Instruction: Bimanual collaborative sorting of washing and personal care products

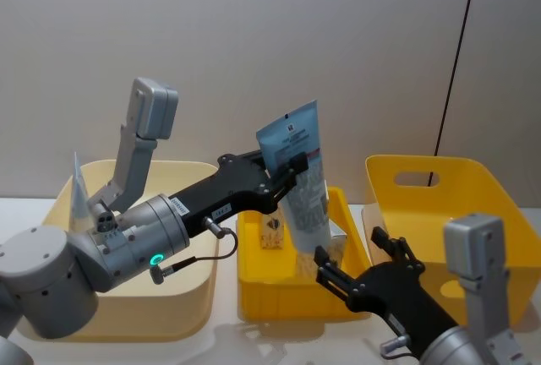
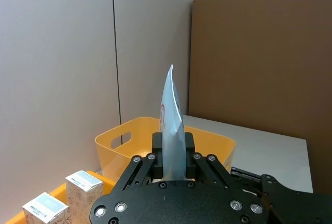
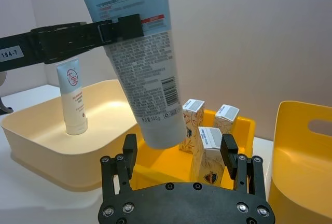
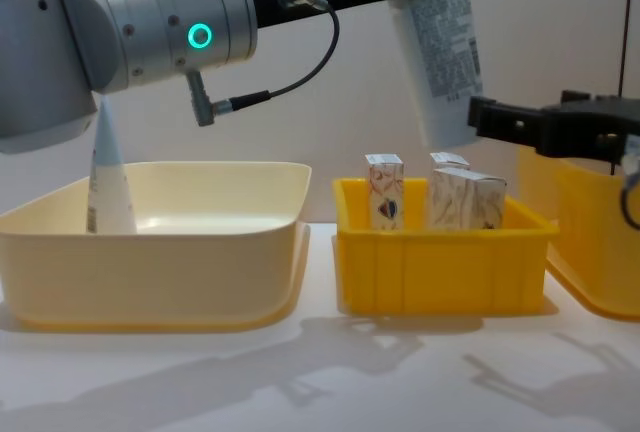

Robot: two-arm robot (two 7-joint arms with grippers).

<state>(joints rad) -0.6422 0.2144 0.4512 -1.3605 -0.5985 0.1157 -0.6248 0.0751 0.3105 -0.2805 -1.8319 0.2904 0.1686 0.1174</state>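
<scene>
My left gripper [image 1: 287,171] is shut on a tall pale blue-and-white tube [image 1: 292,133], holding it upright with the crimped end up, above the small yellow bin [image 1: 287,297]. The chest view shows the tube [image 4: 445,62] hanging over the bin's cartons [image 4: 384,190]. My right gripper [image 1: 365,261] stands open at the bin's front right, below the tube [image 3: 140,68], with nothing between its fingers. Three cream cartons [image 3: 207,149] stand upright in the small bin. A second tube [image 1: 78,186] stands cap down in the cream bin [image 1: 127,306].
A large yellow bin [image 1: 439,187] with a handle slot stands at the right, close beside my right gripper. The cream bin [image 4: 150,272] takes up the left of the white table. A plain wall rises behind the bins.
</scene>
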